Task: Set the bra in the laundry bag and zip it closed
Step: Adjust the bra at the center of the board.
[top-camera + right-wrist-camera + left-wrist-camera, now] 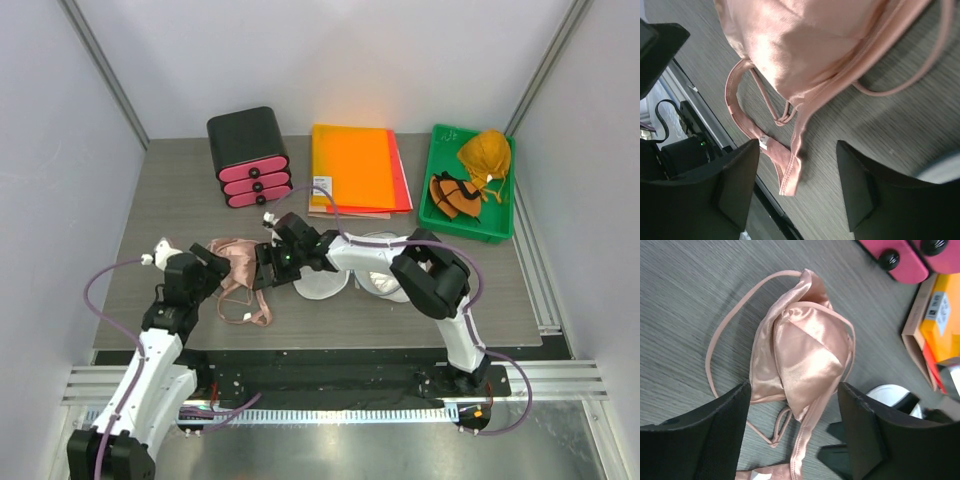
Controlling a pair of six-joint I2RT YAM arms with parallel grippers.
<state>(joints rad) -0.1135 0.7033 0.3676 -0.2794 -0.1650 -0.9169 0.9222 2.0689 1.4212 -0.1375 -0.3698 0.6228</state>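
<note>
The pink satin bra (238,262) lies crumpled on the grey table left of centre, its straps trailing toward the near edge. My left gripper (207,262) stands open at its left side. In the left wrist view the bra (801,352) has its lower edge hanging between the spread fingers (715,435) without being pinched. My right gripper (263,268) is open over the bra's right side. The bra's band end (786,170) lies on the table between its fingers (860,185). The white laundry bag (325,287) lies open behind the right arm, partly hidden.
A black box with pink drawers (248,155) stands at the back left. Orange folders (355,168) lie at the back centre. A green tray (497,232) with orange and brown garments sits at the back right. The table's near edge runs just below the straps.
</note>
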